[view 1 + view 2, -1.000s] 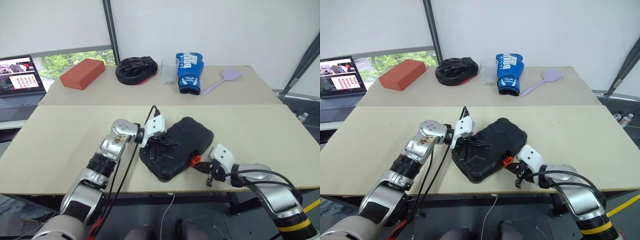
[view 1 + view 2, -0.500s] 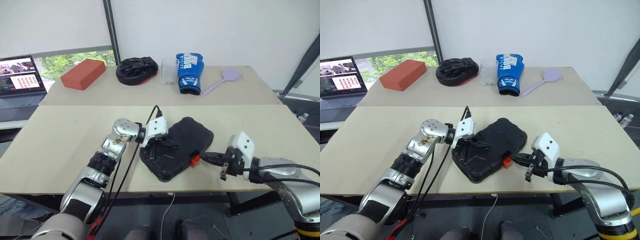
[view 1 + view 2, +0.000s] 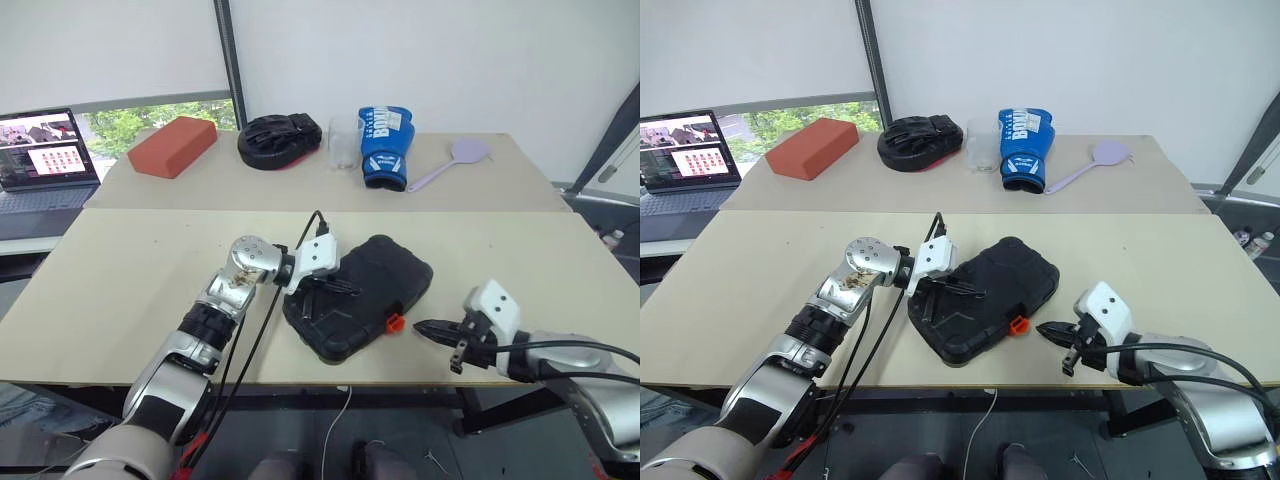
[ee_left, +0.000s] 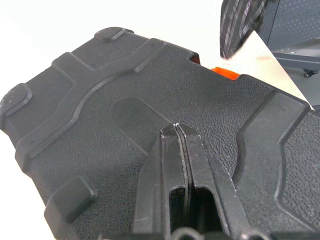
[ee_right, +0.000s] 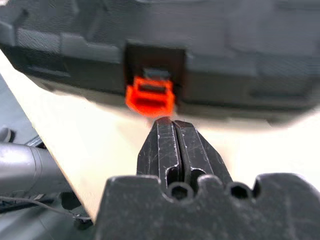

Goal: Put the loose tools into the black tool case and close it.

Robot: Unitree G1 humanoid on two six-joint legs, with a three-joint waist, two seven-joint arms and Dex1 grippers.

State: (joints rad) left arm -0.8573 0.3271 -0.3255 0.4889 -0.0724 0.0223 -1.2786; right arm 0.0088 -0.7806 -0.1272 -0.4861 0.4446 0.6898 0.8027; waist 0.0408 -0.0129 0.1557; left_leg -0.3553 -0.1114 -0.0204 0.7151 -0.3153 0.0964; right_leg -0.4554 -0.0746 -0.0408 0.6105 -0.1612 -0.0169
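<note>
Already shut, the case [image 3: 358,296] lies near the table's [image 3: 140,260] front edge. It is judged stiff, textured plastic, fairly heavy with tools inside; the orange latch [image 5: 149,96] is the likely weak, fiddly point. The left gripper [image 4: 178,131] is pressed closed on the lid; the right gripper [image 5: 173,125], closed and empty, is held just off the latch.

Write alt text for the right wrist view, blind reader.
The right gripper, fingers shut and empty, points at the small orange latch on the front edge of the closed black tool case, with a narrow strip of beige table between fingertips and latch. The case spans the frame beyond the gripper.
</note>
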